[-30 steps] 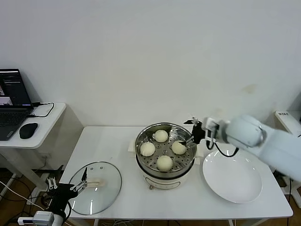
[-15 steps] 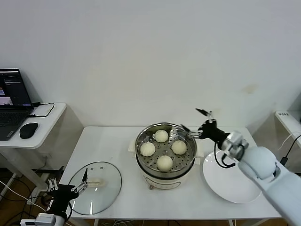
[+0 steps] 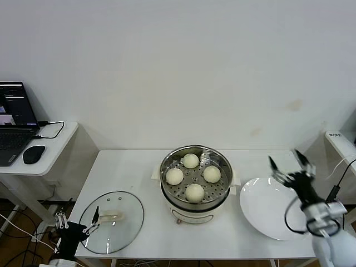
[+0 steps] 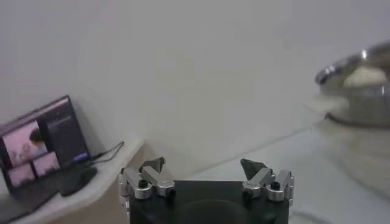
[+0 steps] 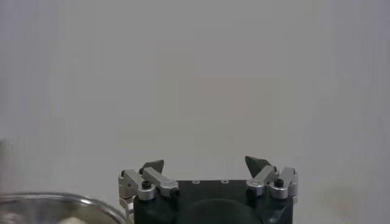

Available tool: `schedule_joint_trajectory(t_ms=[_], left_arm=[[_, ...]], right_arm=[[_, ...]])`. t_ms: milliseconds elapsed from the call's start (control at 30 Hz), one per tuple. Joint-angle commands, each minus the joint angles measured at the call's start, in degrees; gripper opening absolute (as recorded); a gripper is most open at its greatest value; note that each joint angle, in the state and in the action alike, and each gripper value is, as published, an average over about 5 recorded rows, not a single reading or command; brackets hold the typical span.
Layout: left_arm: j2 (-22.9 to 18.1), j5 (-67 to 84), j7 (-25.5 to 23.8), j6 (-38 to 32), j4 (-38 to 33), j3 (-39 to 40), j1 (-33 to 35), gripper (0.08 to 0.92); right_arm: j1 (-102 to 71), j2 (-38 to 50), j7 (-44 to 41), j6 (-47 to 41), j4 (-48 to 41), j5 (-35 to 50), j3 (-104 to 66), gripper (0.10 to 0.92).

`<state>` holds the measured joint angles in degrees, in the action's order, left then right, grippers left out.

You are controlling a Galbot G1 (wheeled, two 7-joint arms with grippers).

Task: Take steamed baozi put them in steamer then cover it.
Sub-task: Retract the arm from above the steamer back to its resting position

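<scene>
Four steamed baozi sit spaced apart on the perforated tray inside the steamer, so loading looks done & only covering is left. Cover lies flat on table, left of steamer, handle up for an easy pinch. Left gripper w/ fingers spread, at its near edge. Right gripper spread, empty, above white plate, clear of pot.

White table carries steamer (centre) — cover, plate flanking.

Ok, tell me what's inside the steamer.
Four steamed baozi sit on the perforated tray inside the steamer, uncovered. Whatever lies beneath the tray is hidden. The cover lies on the table.
</scene>
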<state>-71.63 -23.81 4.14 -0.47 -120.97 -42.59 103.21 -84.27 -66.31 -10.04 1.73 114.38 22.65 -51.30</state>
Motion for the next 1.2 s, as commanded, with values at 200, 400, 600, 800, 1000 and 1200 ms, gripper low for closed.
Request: schedule_joint_trajectory(t_ms=[200, 400, 600, 800, 1000, 1200], left_arm=[[-0.95, -53.52, 3.96, -4.45, 3.75, -0.26, 6.23, 0.823], [-2.32, -55.07, 3.83, -3.8, 4.66, 3.31, 3.75, 0.823], [-1.73, -53.87, 3.02, -3.72, 8.72, 4.55, -3.67, 0.823], [-0.87, -52.32, 2.36, -3.68, 13.69, 5.61, -9.22, 0.823], [-0.13, -51.39, 1.84, -3.79, 16.8, 6.59, -11.22, 0.823], [0.23, -51.19, 1.41, -3.84, 18.42, 7.05, -11.51, 0.823]], right_arm=[[-12.0, -11.61, 2.02, 2.73, -0.77, -2.61, -11.1, 0.823], [-11.72, -12.06, 2.3, 2.83, -1.63, -3.19, -10.65, 0.823], [-11.8, -12.61, 2.38, 3.01, -1.61, -4.52, -9.8, 0.823], [-12.13, -13.47, 2.39, 3.13, -1.22, -5.76, -8.91, 0.823], [-12.58, -13.9, 2.43, 3.14, -0.98, -6.01, -8.86, 0.823], [-12.84, -14.52, 2.44, 3.19, -0.86, -6.21, -8.89, 0.823]])
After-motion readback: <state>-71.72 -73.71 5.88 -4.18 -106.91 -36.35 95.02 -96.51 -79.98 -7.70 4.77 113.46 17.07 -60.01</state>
